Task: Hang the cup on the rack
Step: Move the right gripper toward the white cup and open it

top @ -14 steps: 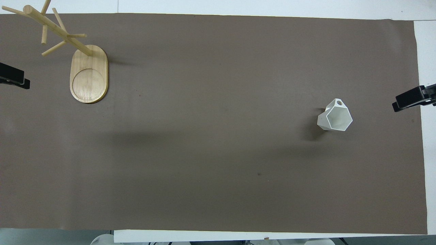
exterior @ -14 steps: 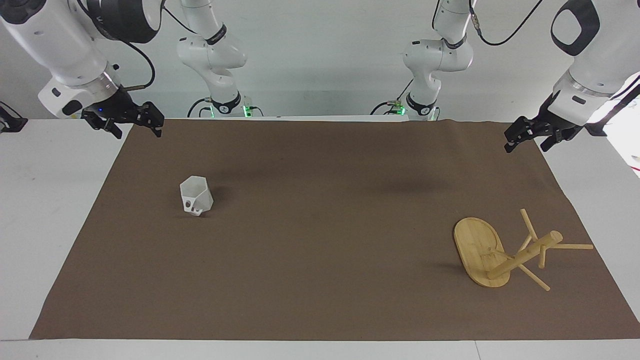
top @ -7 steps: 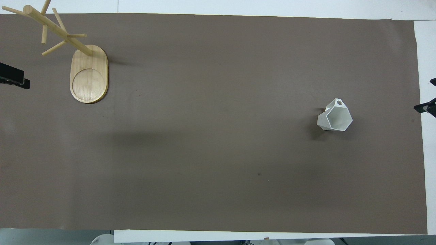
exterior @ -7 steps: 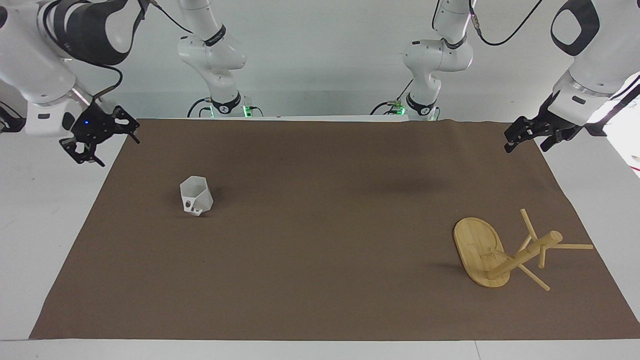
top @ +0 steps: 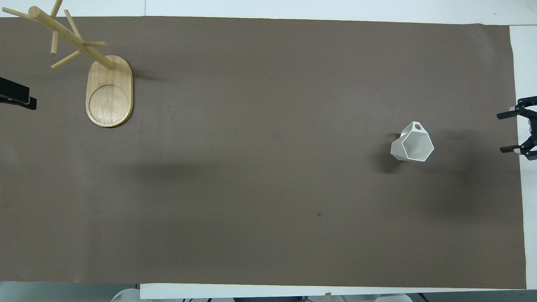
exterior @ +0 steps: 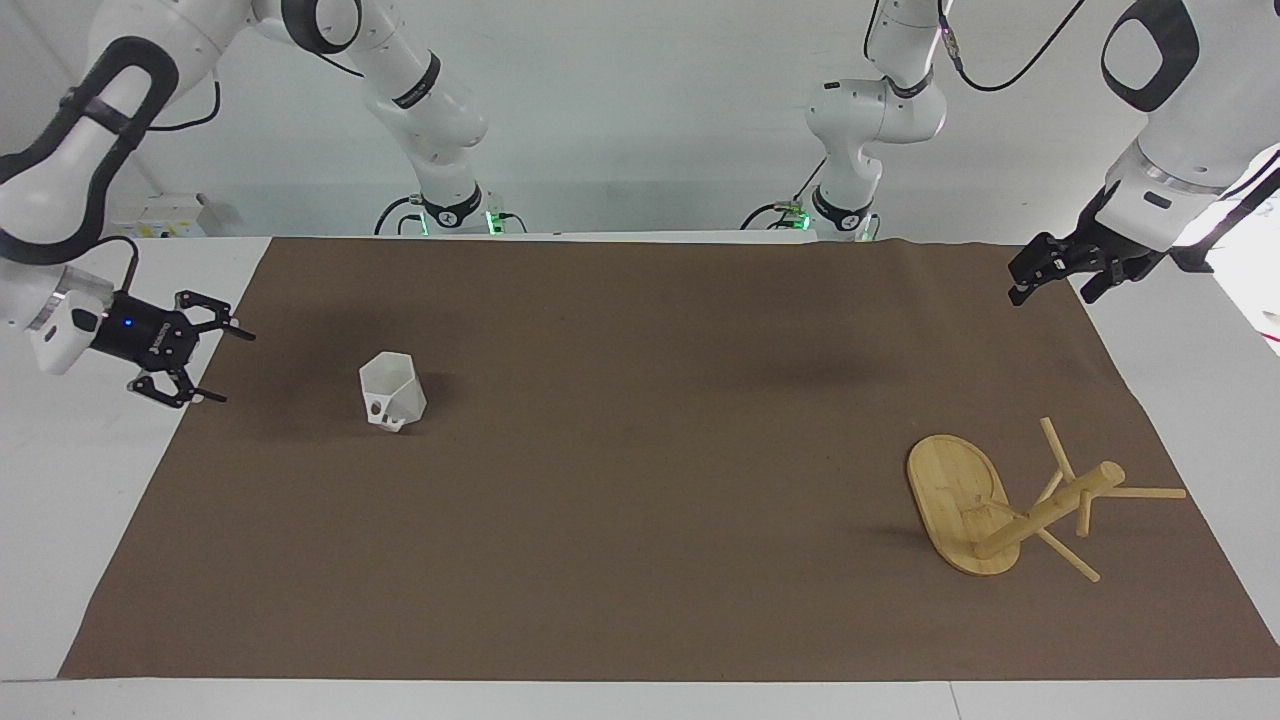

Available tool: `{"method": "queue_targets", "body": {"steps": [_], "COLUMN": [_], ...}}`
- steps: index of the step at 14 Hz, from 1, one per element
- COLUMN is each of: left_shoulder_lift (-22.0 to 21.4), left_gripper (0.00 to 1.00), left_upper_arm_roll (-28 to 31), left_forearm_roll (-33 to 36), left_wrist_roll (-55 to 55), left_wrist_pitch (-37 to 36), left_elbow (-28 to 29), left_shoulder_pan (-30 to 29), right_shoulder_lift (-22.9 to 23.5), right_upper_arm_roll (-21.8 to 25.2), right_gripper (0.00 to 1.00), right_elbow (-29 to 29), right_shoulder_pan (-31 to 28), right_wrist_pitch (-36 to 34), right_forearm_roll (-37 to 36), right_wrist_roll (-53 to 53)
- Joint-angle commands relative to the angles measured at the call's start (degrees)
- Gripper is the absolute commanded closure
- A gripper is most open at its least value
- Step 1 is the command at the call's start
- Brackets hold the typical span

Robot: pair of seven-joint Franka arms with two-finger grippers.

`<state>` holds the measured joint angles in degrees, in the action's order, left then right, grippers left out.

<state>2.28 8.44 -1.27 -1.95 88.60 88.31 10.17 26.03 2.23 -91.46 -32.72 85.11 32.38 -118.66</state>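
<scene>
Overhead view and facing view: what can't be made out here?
- left gripper: overhead view, cut off by the frame edge.
- right gripper: overhead view, its body cut off at the edge.
- rack: overhead view, one peg tip cut by the top edge.

The right gripper (exterior: 226, 365) hangs low with fingers spread wide, empty; the left gripper (exterior: 1052, 283) waits raised, open.
</scene>
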Motion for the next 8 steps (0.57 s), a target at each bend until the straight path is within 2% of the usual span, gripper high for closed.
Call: {"method": "queue_targets", "body": {"steps": [1, 2, 5, 6, 8], "left_shoulder_lift": [-1.76, -1.76, -1.76, -1.76, -1.76], "left_gripper": [0.00, 0.00, 0.00, 0.00, 0.00], "left_upper_arm_roll": [0.08, 0.08, 0.08, 0.08, 0.08], "left_forearm_roll": [1.00, 0.91, 1.00, 1.00, 1.00], "left_wrist_roll": [0.02, 0.10, 0.10, 0.02, 0.10], "left_wrist_pitch": [1.13, 1.13, 1.13, 1.13, 1.13], "left_elbow": [2.22, 2.30, 2.31, 2.31, 2.30], "left_shoulder_pan": [0.29, 0.21, 0.21, 0.21, 0.21], "right_shoulder_lift": [7.25, 9.02, 8.08, 7.12, 6.67], "right_upper_arm_roll": [-1.35, -1.35, -1.35, -1.35, -1.35], "right_gripper": [0.00, 0.00, 0.00, 0.00, 0.00], "right_elbow": [-0.02, -2.30, -12.40, -15.91, -17.96], "right_shoulder_pan": [-2.96, -3.66, -3.32, -3.06, -3.05], "right_wrist_pitch": [-5.55, -7.23, -6.46, -4.71, -4.34], "right_forearm_roll": [8.97, 11.63, 16.56, 18.14, 19.21], "right_wrist_roll": [-13.03, -17.61, -29.75, -31.26, -31.45]}}
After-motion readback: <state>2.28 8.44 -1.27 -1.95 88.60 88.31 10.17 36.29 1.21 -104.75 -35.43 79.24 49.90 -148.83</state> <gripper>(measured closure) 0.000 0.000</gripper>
